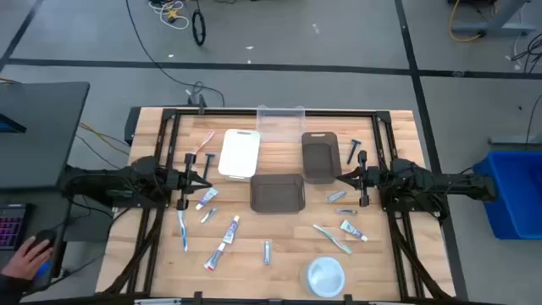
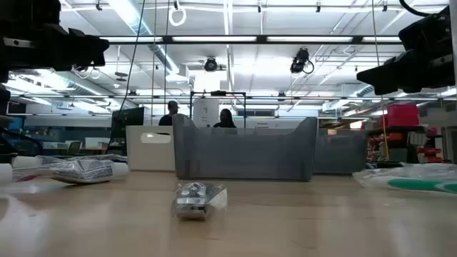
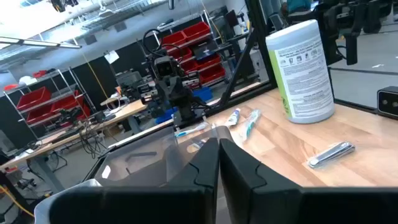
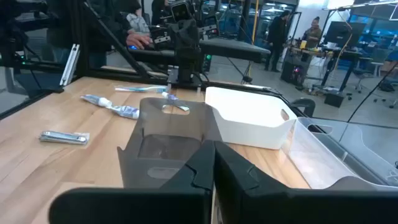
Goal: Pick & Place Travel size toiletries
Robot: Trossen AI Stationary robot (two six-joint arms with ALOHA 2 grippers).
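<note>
Workshop interior with ceiling strip lights and red storage bins on racks; a wooden bench (image 1: 279, 246) carries the work. I see two people standing far behind the bench in the low view, and a person's hand (image 1: 25, 254) on a mouse at the left desk.

Left gripper (image 1: 209, 174): raised over the left half of the bench, jaws pressed together, holding nothing. Right gripper (image 1: 340, 178): raised over the right half, facing the left one, jaws likewise pressed together and empty.

Between the two sets of jaws: a white bin (image 1: 240, 153), a dark grey bin (image 1: 277, 192), a second dark grey bin (image 1: 319, 156) and, beyond them, a clear bin (image 1: 280, 119).

Travel size toiletries, all lying loose on the bench outside the bins. Near the left jaws: a pink toothbrush (image 1: 203, 141), a blue toothbrush (image 1: 182, 230), a toothpaste tube (image 1: 231, 229) and a second tube (image 1: 214, 255). Between the arms, toward the front edge: a small silvery nail clipper, also seen close in the low view (image 2: 194, 199). Near the right jaws: a black razor (image 1: 353, 151), a toothbrush (image 1: 332, 238) and a toothpaste tube (image 1: 353, 230).

A wipes canister sits at the front edge, nearer the right jaws. The same canister (image 3: 301, 71) stands upright in the left wrist view.
</note>
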